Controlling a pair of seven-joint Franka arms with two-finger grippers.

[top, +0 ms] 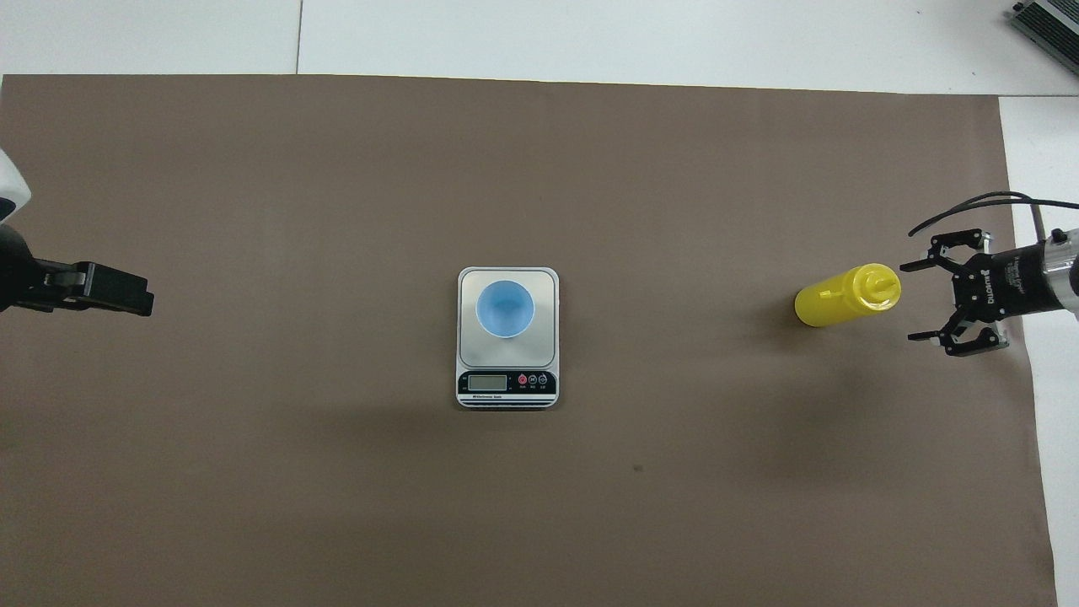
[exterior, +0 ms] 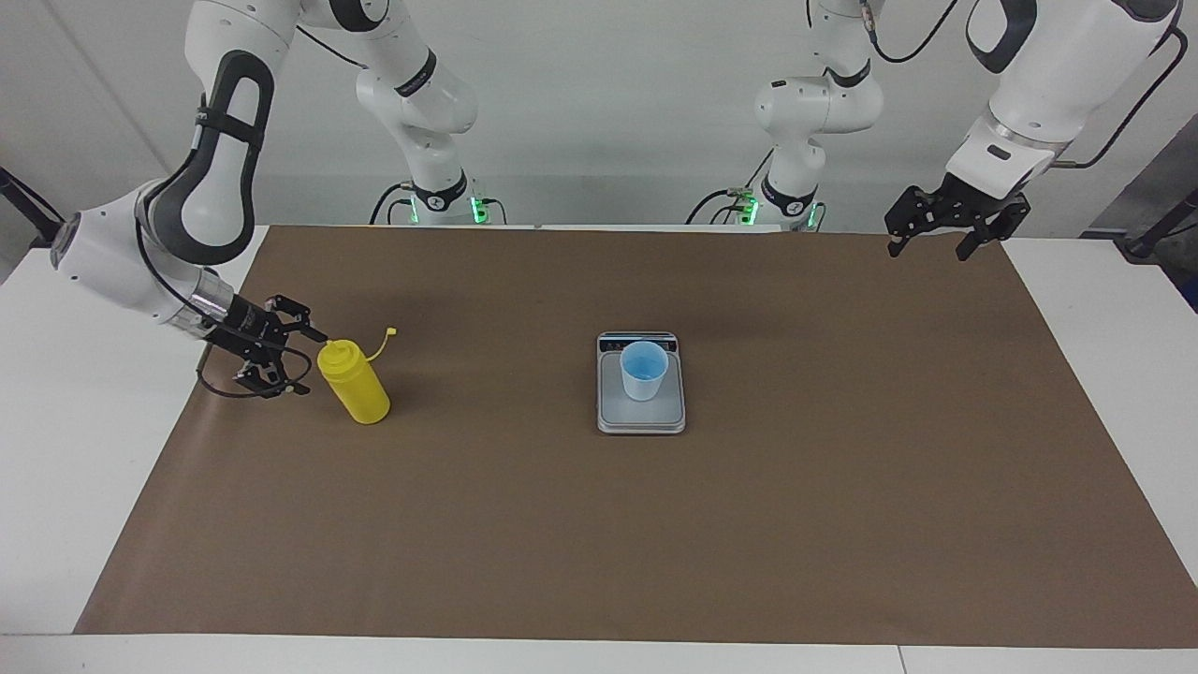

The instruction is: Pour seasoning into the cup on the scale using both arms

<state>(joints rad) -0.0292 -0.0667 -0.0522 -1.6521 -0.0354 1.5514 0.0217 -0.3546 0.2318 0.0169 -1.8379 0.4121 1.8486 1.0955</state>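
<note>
The seasoning, a yellow squeeze bottle (exterior: 354, 384) (top: 843, 295), stands on the brown mat at the right arm's end of the table, its small cap (exterior: 388, 330) out on its tether. My right gripper (exterior: 301, 360) (top: 912, 302) is open just beside the bottle's top, apart from it and holding nothing. The light-blue cup (exterior: 643, 370) (top: 504, 308) sits upright on the silver-grey scale (exterior: 641, 421) (top: 506, 396) at mid-table. My left gripper (exterior: 928, 251) (top: 126, 295) waits open and empty, raised over the mat's edge at the left arm's end.
A brown mat (exterior: 599, 524) covers most of the white table (exterior: 56, 487). A black cable loop (exterior: 245, 391) hangs under the right gripper's wrist. A dark device (top: 1045, 21) lies at the table's corner, away from the work.
</note>
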